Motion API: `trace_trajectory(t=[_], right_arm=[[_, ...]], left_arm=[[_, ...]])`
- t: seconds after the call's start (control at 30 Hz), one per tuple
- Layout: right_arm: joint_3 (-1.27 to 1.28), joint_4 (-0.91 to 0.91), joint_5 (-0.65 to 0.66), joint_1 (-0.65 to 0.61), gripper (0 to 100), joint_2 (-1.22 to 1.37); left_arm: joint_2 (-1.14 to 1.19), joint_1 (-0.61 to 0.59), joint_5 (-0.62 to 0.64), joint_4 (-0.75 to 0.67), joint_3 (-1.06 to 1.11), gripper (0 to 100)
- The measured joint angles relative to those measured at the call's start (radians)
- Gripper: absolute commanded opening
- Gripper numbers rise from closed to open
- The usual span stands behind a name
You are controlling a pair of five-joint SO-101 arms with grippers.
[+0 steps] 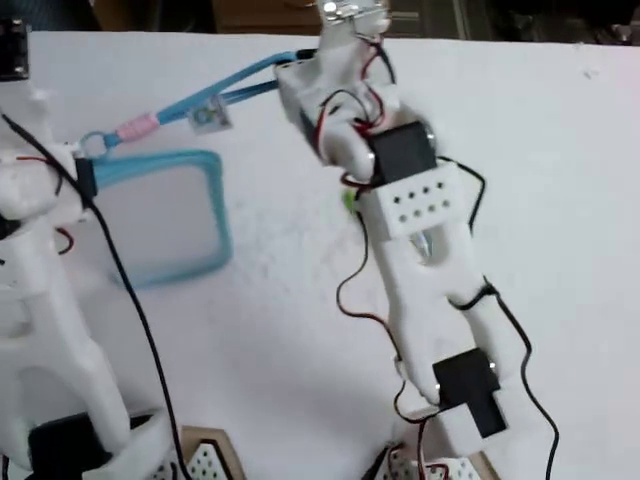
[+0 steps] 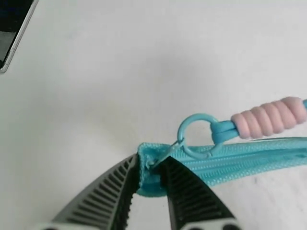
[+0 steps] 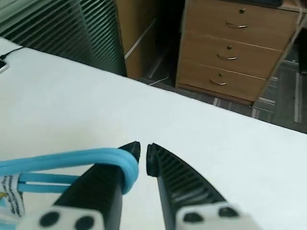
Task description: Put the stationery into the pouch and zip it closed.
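A pouch (image 1: pixel 165 215) with a blue rim lies flat at the left of the table. My left gripper (image 1: pixel 82 175) is at its far left corner. In the left wrist view that gripper (image 2: pixel 151 165) is shut on the pouch's blue fabric end (image 2: pixel 146 179), right beside the zipper (image 2: pixel 235 160). A blue ring (image 2: pixel 196 136) links the zipper pull to pink beads (image 2: pixel 268 117) and a blue strap (image 1: pixel 235 85). The strap runs up to my right gripper (image 1: pixel 292 72). In the right wrist view the strap's loop (image 3: pixel 86 160) wraps over one finger of the right gripper (image 3: pixel 143 155), whose tips nearly touch.
A small paper tag (image 1: pixel 210 118) hangs on the strap. Something small and green (image 1: pixel 348 200) peeks out from under the right arm. A dark device (image 1: pixel 12 50) lies at the table's far left corner. Wooden drawers (image 3: pixel 230 48) stand beyond the far edge.
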Motion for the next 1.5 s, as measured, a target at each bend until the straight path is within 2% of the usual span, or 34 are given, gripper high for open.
trace_trajectory(t=[0.2, 0.43, 0.63, 1.33, 1.5], right_arm=[[0.0, 0.003, 0.002, 0.052, 1.7, -0.031], [0.0, 0.003, 0.002, 0.043, 1.7, -0.031], [0.0, 0.003, 0.0, 0.005, 1.7, -0.041], [-0.002, 0.0, 0.0, -0.087, 1.7, 0.002], [-0.002, -0.055, 0.0, -0.095, 1.7, 0.009]], left_arm=[[0.0, 0.026, 0.0, -0.002, 0.0, 4], [0.0, 0.025, -0.044, -0.002, 0.0, 26], [-0.018, 0.009, -0.044, 0.0, 0.002, 36], [-0.327, 0.006, -0.055, 0.014, 0.037, 35], [-0.427, 0.006, -0.144, 0.014, 0.037, 35]])
